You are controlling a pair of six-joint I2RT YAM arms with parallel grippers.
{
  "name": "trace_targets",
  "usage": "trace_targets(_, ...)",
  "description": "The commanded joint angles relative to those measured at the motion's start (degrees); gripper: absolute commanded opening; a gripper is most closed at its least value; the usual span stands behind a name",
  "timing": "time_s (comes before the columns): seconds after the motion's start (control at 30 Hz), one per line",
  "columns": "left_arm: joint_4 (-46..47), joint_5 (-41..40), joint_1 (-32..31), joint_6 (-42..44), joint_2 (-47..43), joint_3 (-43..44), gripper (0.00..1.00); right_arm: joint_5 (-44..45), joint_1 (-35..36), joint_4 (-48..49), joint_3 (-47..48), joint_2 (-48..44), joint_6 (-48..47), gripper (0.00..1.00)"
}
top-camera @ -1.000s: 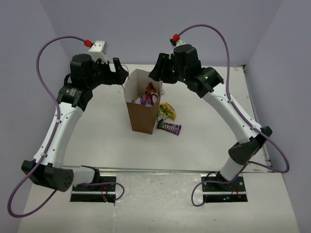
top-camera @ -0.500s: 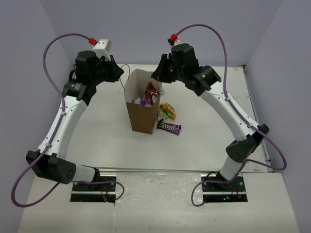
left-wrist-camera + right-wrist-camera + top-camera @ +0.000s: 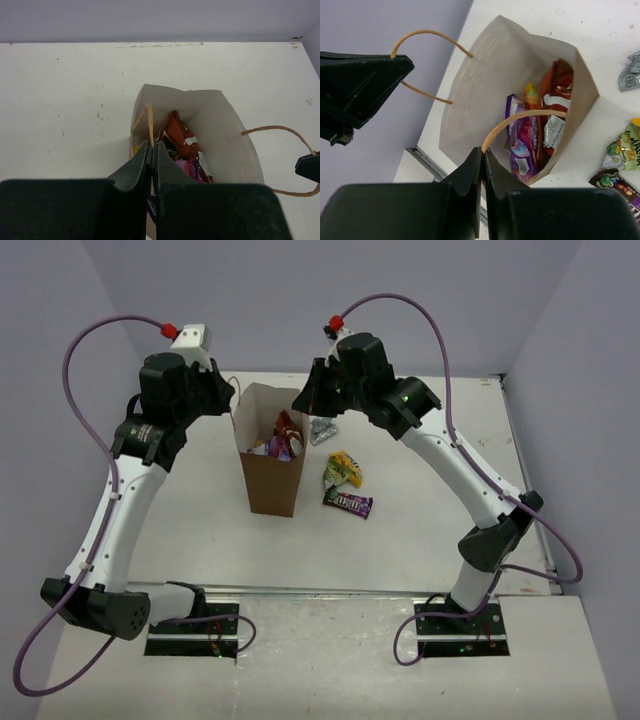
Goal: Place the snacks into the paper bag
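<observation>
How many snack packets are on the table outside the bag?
3, all right of the paper bag: silver-grey wrapper farthest back, yellow-green packet in the middle, dark brown candy nearest.

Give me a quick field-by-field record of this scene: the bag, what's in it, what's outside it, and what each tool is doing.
Container: paper bag, upright and open on the table
Inside: red-orange chip bag, purple packet, others partly hidden
Outside: silver-grey wrapper, yellow-green packet, dark brown candy, all on the table right of the bag
Left arm: left tool shut on left loop handle
Right arm: right tool shut on right loop handle
</observation>
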Motion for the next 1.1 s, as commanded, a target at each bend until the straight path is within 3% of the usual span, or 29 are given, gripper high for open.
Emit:
trace_targets(0.0,2.30,-2.54,0.36,0.98,-3.15,-1.47,0.00,-1.95,0.52,2.62,2.60,0.06,0.55,0.14)
trace_targets(0.03,2.47,-2.45,0.36,1.16,-3.59,-2.09,0.06,-1.87,0.52,2.62,2.42,-0.11,0.56,0.28)
trace_targets(0.07,2.82,-2.19,0.36,1.42,-4.03,-2.88,0.24,-0.82,0.52,2.36,2.33,-0.29,0.12,0.42)
trace_targets(0.13,3.88,-2.97,0.36,1.60,-5.44,-4.91,0.74,1.03,0.52,0.79,2.51,-1.16,-0.76,0.88)
trace_targets(0.2,3.80,-3.33,0.36,1.86,-6.23,-5.35,0.96,4.09,0.17,0.16,1.81,-2.39,-1.38,0.97)
trace_targets(0.23,3.79,-3.42,0.36,1.95,-6.32,-5.44,1.00,4.11,-0.10,0.25,1.28,-4.31,-1.64,0.97)
trace_targets(0.43,4.32,-7.10,0.36,1.51,-9.48,-4.91,1.00,4.90,-1.68,0.42,-3.90,-12.67,-3.75,0.99)
trace_targets(0.53,3.88,-10.00,0.36,0.99,-13.17,-3.51,1.00,5.34,-4.39,1.73,-11.09,-19.25,-3.93,0.99)
trace_targets(0.67,4.67,-12.99,0.36,0.37,-20.11,-3.76,1.00,2.02,-14.47,11.22,-28.47,-26.13,-2.00,0.99)
trace_targets(0.87,6.51,-14.76,0.36,-0.25,-29.78,-9.55,1.00,-4.23,-22.24,18.25,-33.00,-15.95,4.22,0.99)
trace_targets(1.07,9.15,-17.13,0.36,-1.12,-40.06,-19.83,1.00,-2.57,-22.86,17.74,-24.32,4.08,20.28,0.99)
